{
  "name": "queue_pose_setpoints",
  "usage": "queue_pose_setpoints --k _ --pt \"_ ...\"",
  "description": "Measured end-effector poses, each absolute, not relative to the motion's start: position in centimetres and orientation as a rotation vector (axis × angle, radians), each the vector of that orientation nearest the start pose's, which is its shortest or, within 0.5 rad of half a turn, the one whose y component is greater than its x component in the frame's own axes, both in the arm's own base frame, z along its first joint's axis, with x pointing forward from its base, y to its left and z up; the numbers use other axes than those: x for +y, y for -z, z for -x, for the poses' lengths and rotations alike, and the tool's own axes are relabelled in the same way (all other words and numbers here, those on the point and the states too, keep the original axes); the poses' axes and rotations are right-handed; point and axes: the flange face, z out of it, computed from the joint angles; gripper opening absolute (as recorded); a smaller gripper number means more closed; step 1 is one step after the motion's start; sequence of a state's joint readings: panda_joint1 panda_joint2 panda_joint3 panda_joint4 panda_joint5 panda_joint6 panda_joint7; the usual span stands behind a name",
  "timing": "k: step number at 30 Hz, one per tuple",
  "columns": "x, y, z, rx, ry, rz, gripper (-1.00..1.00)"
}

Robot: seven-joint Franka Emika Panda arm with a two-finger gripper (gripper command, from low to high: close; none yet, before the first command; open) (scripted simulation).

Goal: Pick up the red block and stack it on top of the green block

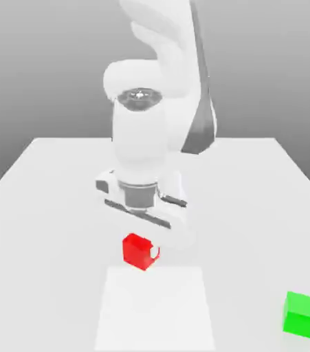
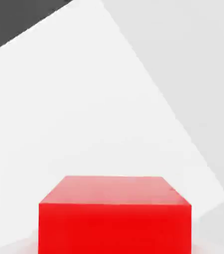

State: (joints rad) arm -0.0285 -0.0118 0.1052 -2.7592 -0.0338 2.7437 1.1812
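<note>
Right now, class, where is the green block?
In the exterior view the green block sits on the white table near the view's lower right corner, well apart from the red block by the gripper.

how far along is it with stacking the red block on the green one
Early. Done so far: the arm has reached the red block, with the hand low around it; a white fingertip shows at the block's side. In hand: the grasp itself; I can't tell whether the block is clamped or lifted off the table. Left: carrying it across to the green block, which sits alone near the exterior view's right, with nothing on it.
</note>
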Motion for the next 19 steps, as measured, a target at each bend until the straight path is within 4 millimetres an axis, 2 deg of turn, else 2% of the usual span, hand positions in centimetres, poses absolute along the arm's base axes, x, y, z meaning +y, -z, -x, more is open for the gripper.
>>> queue_pose_setpoints --k 5,10,12,14,15,19 --pt "13.2 -23.1 -42.5 0.942 0.006 3.014 -1.00" --pt "23.8 -24.3 -43.7 0.268 0.000 3.133 -1.00" --pt "25.5 -22.6 -43.7 0.168 0.000 3.138 -1.00" --pt "26.0 -20.0 -43.7 0.143 -0.001 3.138 -1.00" --pt "26.0 -18.9 -43.6 0.138 -0.001 3.138 1.00" --pt "26.0 -18.9 -43.6 0.138 -0.001 3.138 1.00"
